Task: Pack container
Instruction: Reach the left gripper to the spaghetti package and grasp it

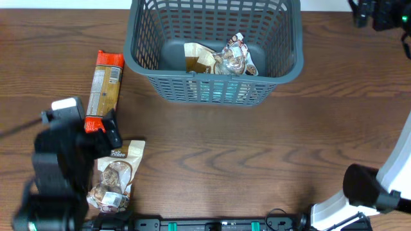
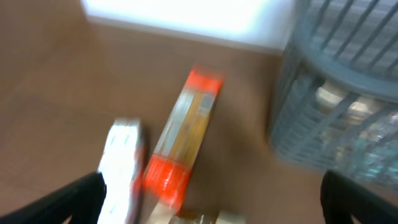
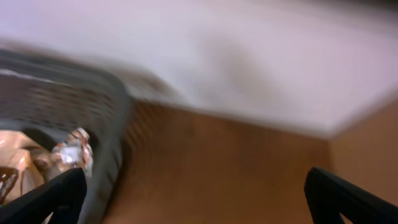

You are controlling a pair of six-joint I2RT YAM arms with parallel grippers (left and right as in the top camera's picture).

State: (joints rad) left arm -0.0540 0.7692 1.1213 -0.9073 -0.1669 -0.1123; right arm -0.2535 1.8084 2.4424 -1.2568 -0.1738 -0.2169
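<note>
The dark grey slatted container (image 1: 282, 67) stands at the back centre and holds a tan packet (image 1: 199, 58) and a clear crinkled packet (image 1: 236, 56). An orange-ended snack bar (image 1: 105, 90) lies left of it. A cookie packet (image 1: 115, 174) lies in front of the bar. My left gripper (image 2: 211, 199) is open and empty above these two; the bar (image 2: 183, 140) and the container (image 2: 336, 118) show in its blurred view. My right gripper (image 3: 196, 199) is open and empty, right of the container (image 3: 112, 124).
The wooden table (image 1: 257, 147) runs to a pale wall at the back. A silvery packet end (image 2: 121, 168) lies left of the bar in the left wrist view. The right arm's white base (image 1: 359, 205) stands at the front right corner.
</note>
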